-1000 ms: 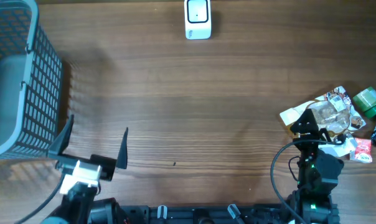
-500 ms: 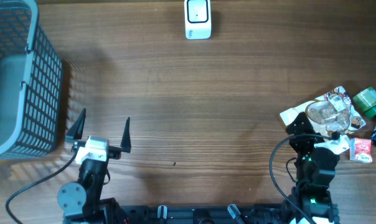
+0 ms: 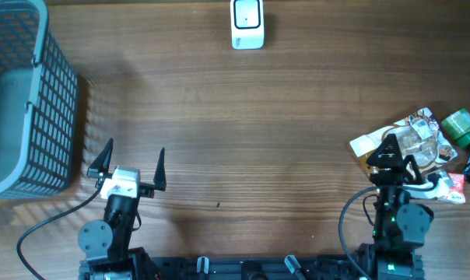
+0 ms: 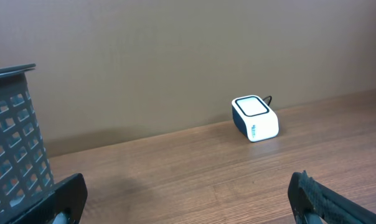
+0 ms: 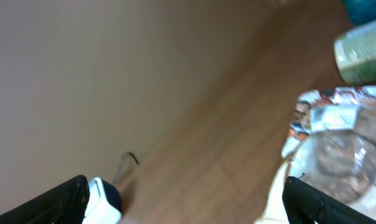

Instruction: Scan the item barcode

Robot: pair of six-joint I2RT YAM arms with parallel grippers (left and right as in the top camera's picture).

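Observation:
The white barcode scanner stands at the far middle of the table, and it shows too in the left wrist view as a scanner with a pale, dark-outlined top. The items lie in a pile at the right: clear-wrapped packets, a green can and red packets. My right gripper is open at the pile's near left edge and holds nothing. In its wrist view the pile lies by the right finger. My left gripper stands open over bare wood at the near left, with nothing between its fingers.
A tall grey mesh basket fills the far left corner, close to my left gripper, and its wall shows at the left of the left wrist view. The scanner's cable runs off behind it.
My left arm has swung right and straightened, so its open fingers now point up the table. The right gripper has shifted slightly at the pile's edge. Both jaws stay open.

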